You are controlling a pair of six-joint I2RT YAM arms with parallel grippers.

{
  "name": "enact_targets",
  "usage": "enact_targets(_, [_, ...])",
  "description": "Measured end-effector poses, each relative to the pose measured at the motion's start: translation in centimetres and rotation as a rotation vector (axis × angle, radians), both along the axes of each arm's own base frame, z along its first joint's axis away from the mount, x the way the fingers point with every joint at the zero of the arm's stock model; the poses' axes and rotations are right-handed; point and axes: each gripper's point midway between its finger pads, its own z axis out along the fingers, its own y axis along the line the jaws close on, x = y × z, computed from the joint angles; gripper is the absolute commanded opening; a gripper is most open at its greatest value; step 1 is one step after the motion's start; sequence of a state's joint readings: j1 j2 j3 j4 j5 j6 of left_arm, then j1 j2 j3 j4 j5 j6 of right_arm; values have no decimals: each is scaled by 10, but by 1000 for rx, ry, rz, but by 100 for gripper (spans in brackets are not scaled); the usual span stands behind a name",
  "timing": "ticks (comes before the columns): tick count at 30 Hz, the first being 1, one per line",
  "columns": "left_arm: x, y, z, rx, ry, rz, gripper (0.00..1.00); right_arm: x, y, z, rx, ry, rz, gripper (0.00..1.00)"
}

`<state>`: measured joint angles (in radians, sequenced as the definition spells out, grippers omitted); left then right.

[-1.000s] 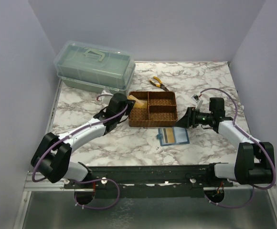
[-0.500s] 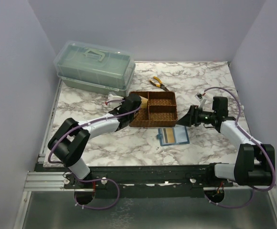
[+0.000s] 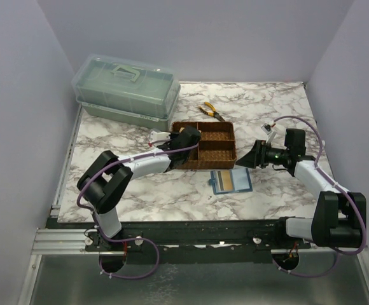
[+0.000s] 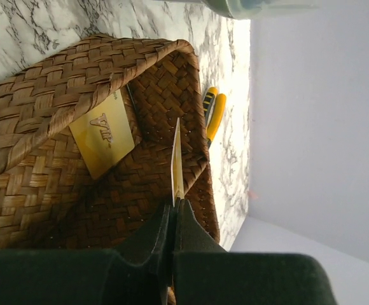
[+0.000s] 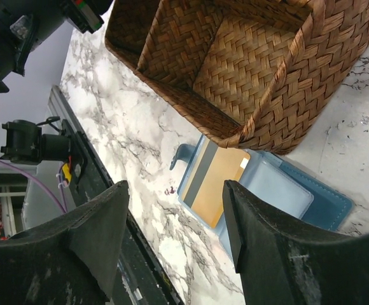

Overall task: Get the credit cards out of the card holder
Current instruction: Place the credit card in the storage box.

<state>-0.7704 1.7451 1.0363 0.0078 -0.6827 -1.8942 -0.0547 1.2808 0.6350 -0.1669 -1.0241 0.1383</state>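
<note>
The card holder [image 3: 231,181] lies open on the marble in front of the woven tray; it is teal-blue [image 5: 299,197]. One gold credit card with a dark stripe [image 5: 217,180] rests on its left half. My right gripper [image 5: 175,187] hovers open above that card and touches nothing; from above it [image 3: 247,159] stands right of the tray's front corner. My left gripper [image 4: 175,202] is shut on a pale credit card [image 4: 177,159] seen edge-on, held over the tray's left compartment [image 3: 186,135]. Another gold credit card [image 4: 102,133] lies flat inside that compartment.
The brown woven three-compartment tray [image 3: 217,162] sits mid-table. Yellow-handled pliers [image 3: 211,112] lie behind it. A clear green lidded box [image 3: 126,89] stands at the back left. Walls close in on both sides and the back.
My left arm has swung right, carrying its card from beside the tray's left edge to over the left compartment. The right gripper has lifted slightly and stayed open.
</note>
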Motion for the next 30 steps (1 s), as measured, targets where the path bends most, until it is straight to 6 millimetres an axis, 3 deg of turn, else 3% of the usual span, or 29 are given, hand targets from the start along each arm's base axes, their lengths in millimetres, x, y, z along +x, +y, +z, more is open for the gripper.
enact_targets(12, [-5, 18, 1, 23, -14, 60, 0, -1, 0, 2, 11, 0, 5, 67])
enact_targets(21, [-5, 19, -6, 37, -3, 64, 0, -1, -1, 2, 14, 0, 4, 68])
enact_targets(25, [-4, 18, -19, 56, 17, 65, 9, 0, -3, 3, 17, 0, -3, 68])
enact_targets(30, [-1, 15, -32, 74, 36, 66, 35, -1, -2, 4, 24, 0, 2, 68])
